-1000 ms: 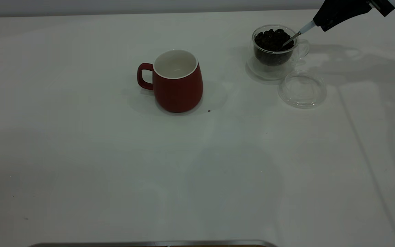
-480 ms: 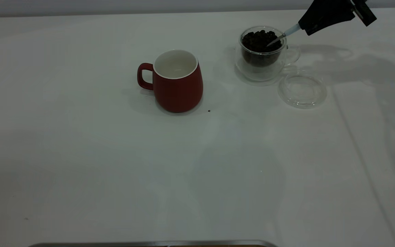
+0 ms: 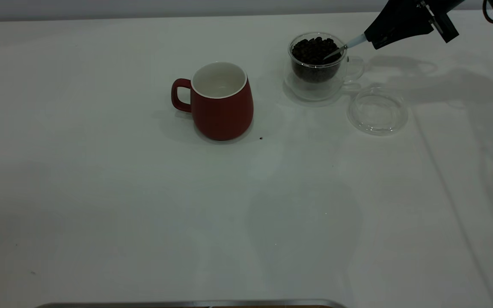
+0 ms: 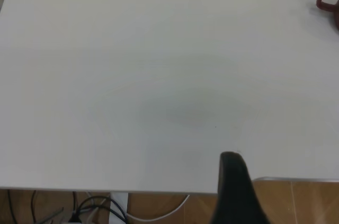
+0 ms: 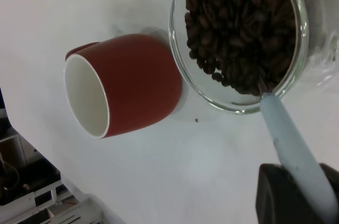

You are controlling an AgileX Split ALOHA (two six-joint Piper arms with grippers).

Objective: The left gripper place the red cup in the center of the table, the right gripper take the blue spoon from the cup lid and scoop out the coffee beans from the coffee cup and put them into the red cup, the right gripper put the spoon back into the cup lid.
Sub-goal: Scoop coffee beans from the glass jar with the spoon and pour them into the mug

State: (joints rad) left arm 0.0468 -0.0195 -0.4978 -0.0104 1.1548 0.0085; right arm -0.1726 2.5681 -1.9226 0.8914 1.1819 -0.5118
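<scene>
We saw the right gripper (image 3: 368,37) grasping the blue spoon (image 3: 351,42), bowl dug into coffee beans (image 3: 313,50) in the coffee cup (image 3: 317,68); left gripper (image 4: 235,192) state unclear.

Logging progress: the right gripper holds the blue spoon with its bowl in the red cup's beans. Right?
Wrong cup. The right gripper holds the blue spoon with its bowl in the coffee cup's beans; the right wrist view shows the red cup empty.

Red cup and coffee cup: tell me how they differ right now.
The red cup is opaque dark red with a white inside; the coffee cup is clear glass. The red cup looks empty; the coffee cup is heaped with coffee beans, with the blue spoon dipped in. The red cup stands mid-table; the coffee cup stands nearer the right tool. Both are upright with handles.
</scene>
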